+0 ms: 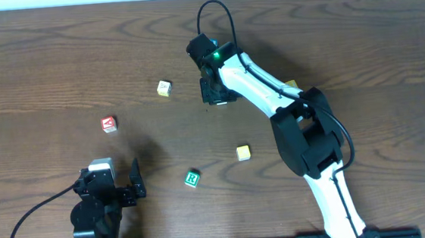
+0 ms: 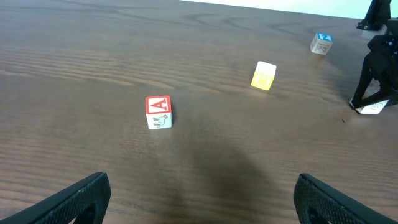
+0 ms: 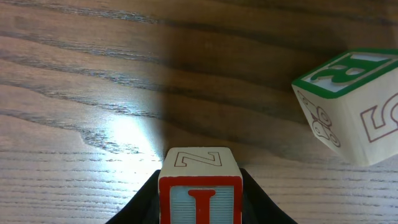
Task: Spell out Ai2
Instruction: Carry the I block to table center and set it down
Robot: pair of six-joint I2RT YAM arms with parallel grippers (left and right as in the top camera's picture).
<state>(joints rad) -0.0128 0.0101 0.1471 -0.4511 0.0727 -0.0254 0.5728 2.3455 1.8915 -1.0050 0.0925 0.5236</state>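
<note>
I block [image 3: 199, 186]: red frame, red I on pale blue face, outlined Z on top. Bottom centre of right wrist frame, pinched by right hand [image 1: 218, 96]. Green-rimmed block [image 3: 348, 106] upper right, apart. Bare tabletop [image 3: 74, 74] left. Left hand [image 2: 202, 196] spread.

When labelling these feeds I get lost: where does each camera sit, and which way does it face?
Overhead: fixed above, looking straight down on the brown wooden table; black left arm and white right arm show.
Left wrist: low, facing across the table at the red-and-white wooden A block; open left pincer frames the bottom.
Right wrist: looks down past the right pincer gripping a red-edged wooden I block.
Shared: overhead and left wrist both show the A block.
</note>
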